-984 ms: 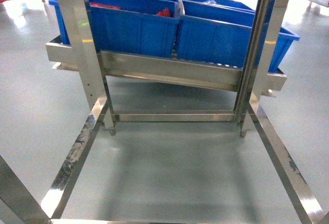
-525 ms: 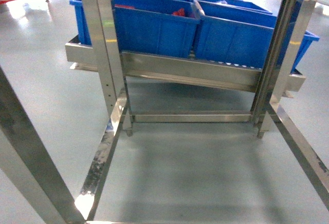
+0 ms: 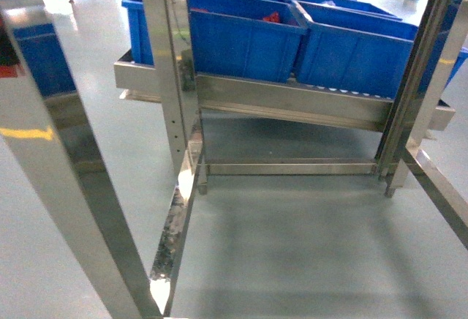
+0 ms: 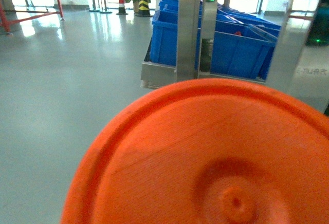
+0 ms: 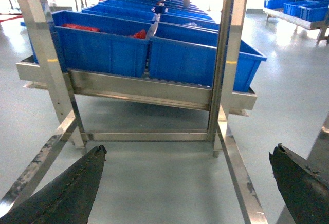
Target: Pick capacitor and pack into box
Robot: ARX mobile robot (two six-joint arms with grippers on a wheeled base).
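Blue bins (image 3: 248,41), red contents (image 3: 272,17); silver steel rack (image 3: 175,99); grey floor (image 3: 292,253); orange disc (image 4: 205,157); yellow-black cone (image 4: 144,0).

A steel rack (image 3: 278,103) stands on the smooth grey floor (image 3: 292,253), its sloping shelf carrying blue bins (image 3: 245,41) side by side; red parts (image 3: 272,17) lie inside one.

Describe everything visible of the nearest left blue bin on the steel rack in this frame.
The left blue bin is a rectangular open-topped crate that looks like moulded plastic, with a thick rim. It sits at the front of the steel rack, behind the shelf's front lip, side by side with a matching right bin. More blue bins line up behind it. Red items lie inside; what they are is unclear.
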